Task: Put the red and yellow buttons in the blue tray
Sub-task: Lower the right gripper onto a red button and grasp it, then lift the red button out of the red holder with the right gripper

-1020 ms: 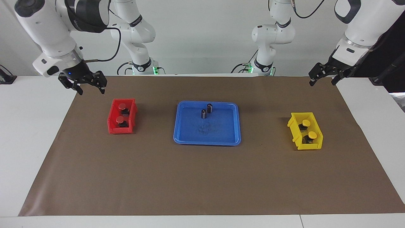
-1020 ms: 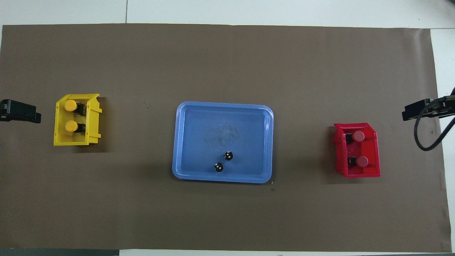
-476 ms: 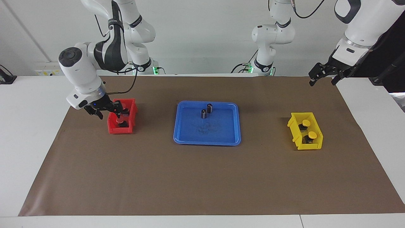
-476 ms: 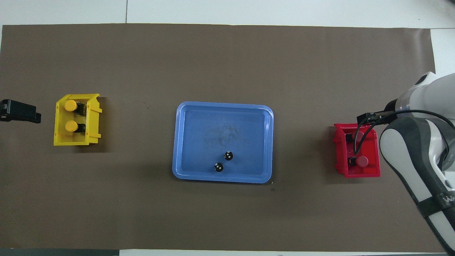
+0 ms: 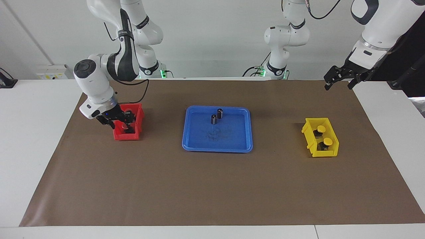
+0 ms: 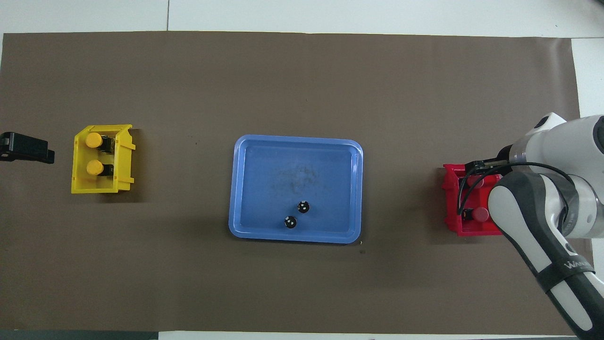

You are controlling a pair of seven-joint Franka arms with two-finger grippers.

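Observation:
Two red buttons lie in the small red bin [image 5: 117, 135]; one [image 5: 124, 126] shows beside my right gripper [image 5: 121, 121], which is open and above the bin. I cannot tell whether it touches a button. In the overhead view one red button [image 6: 480, 214] shows and the arm hides most of the other. Two yellow buttons [image 5: 321, 128] [image 5: 328, 142] lie in the small yellow bin [image 5: 312, 132]. The blue tray [image 5: 217, 146] sits mid-mat between the bins. My left gripper [image 5: 338, 79] waits open, raised over the middle of the mat's short edge at the left arm's end.
Two dark capless cylinders [image 5: 219, 113] [image 5: 213, 119] stand in the blue tray [image 6: 245, 189], on its part nearer to the robots. A brown mat [image 5: 212, 186] covers the table. In the overhead view the yellow bin [image 6: 123, 160] lies beside the left gripper [image 6: 26, 147].
My right gripper has come down from above the mat's edge to above the red bin, then moved a little farther over it. The left arm, the tray and the buttons have not moved.

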